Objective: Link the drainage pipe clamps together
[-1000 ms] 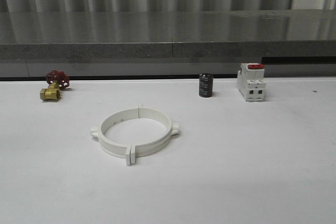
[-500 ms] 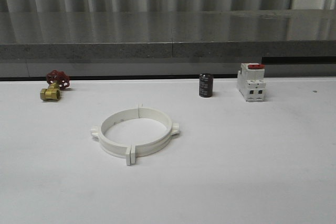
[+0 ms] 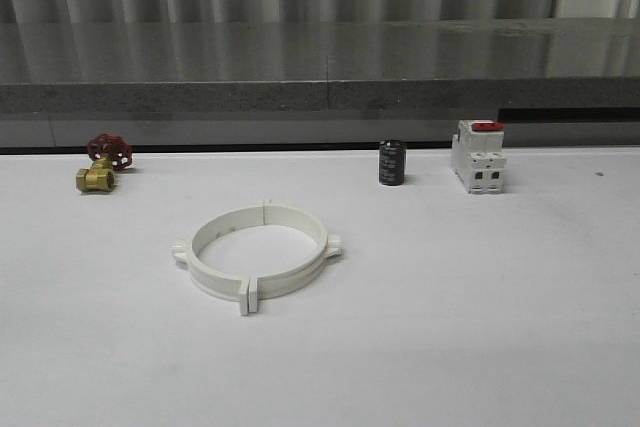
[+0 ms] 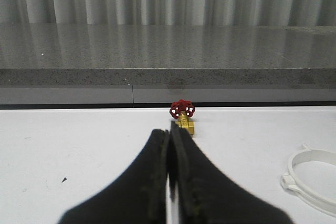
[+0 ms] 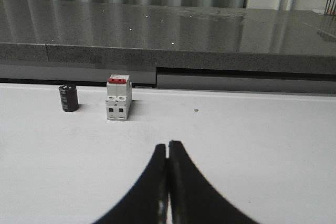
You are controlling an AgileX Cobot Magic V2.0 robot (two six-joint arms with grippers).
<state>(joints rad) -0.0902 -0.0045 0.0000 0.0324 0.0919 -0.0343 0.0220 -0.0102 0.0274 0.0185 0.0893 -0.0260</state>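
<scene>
The two white drainage pipe clamps (image 3: 258, 262) lie on the white table, joined into one wide ring, end tabs meeting at the near side and at the far side. Part of that ring (image 4: 314, 179) also shows in the left wrist view, off to the side of my left gripper (image 4: 169, 130). That gripper is shut with nothing between its black fingers and points toward the brass valve. My right gripper (image 5: 167, 145) is shut and empty too, hovering over bare table short of the switch block.
A brass valve with a red handwheel (image 3: 103, 161) sits at the back left. A small black cylinder (image 3: 391, 163) and a white switch block with a red top (image 3: 478, 157) stand at the back right. A grey ledge (image 3: 320, 95) runs behind the table.
</scene>
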